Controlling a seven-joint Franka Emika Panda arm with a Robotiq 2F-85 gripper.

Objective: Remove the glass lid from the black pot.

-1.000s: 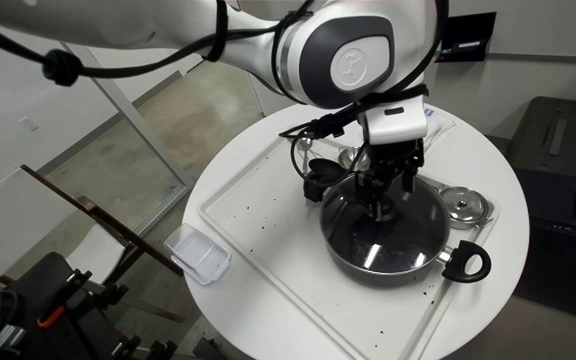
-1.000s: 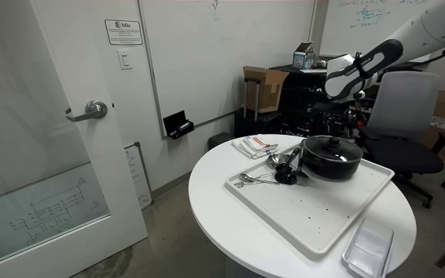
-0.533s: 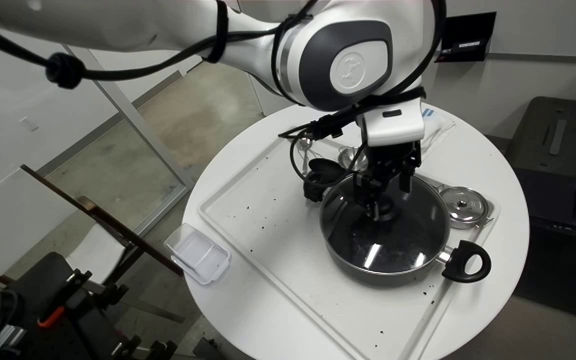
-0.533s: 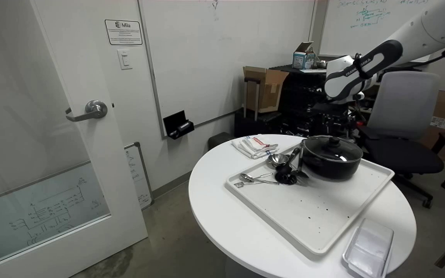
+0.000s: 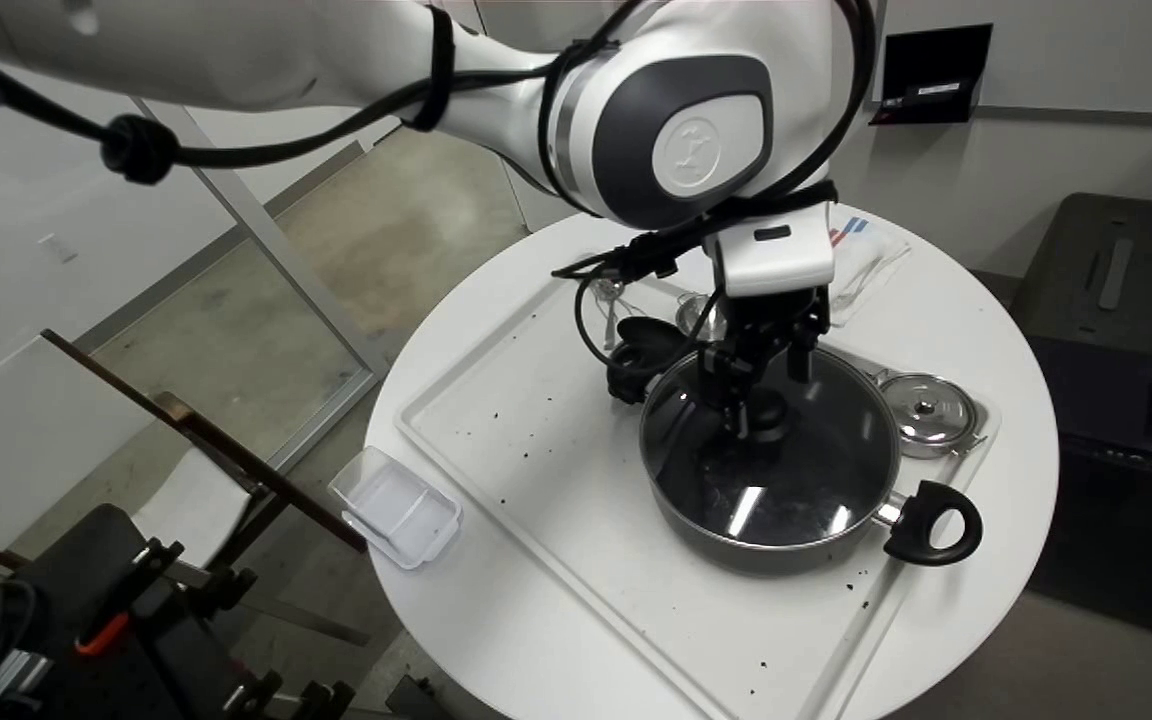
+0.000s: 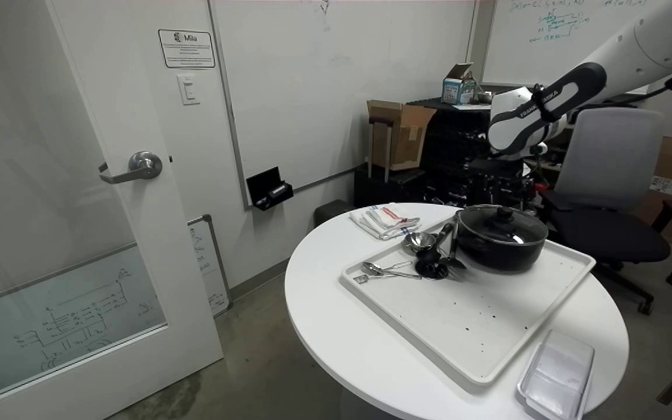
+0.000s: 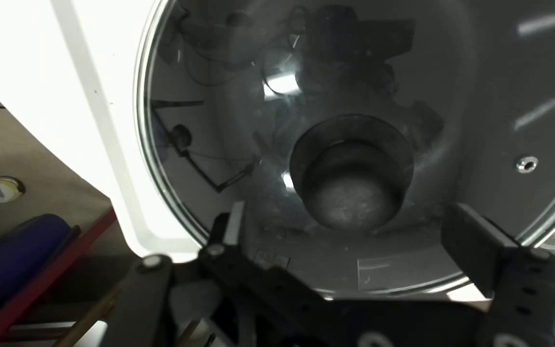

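Observation:
The glass lid [image 5: 786,490] lies flat on the black pot [image 5: 771,560], with its dark knob [image 5: 768,408] upright at the centre. In an exterior view the lid [image 6: 487,226] shows fully seated on the pot [image 6: 499,254]. My gripper [image 5: 770,404] is open and points down over the lid near the knob. In the wrist view the fingers [image 7: 470,241] stand wide apart with nothing between them. The knob [image 7: 354,193] lies ahead, roughly centred between the fingertips; contact is not visible. The gripper blends into the dark background in an exterior view.
The pot stands on a white tray [image 5: 576,520] on a round table. Its looped handle [image 5: 936,525] sticks out over the tray edge. A small silver lidded pan [image 5: 928,412], black utensils [image 6: 434,259] and a silver cup [image 6: 419,241] stand close by. A plastic container [image 5: 404,510] lies aside.
My gripper and arm have shifted a little left across the lid in an exterior view. The fingers stay open. The pot and lid have not moved.

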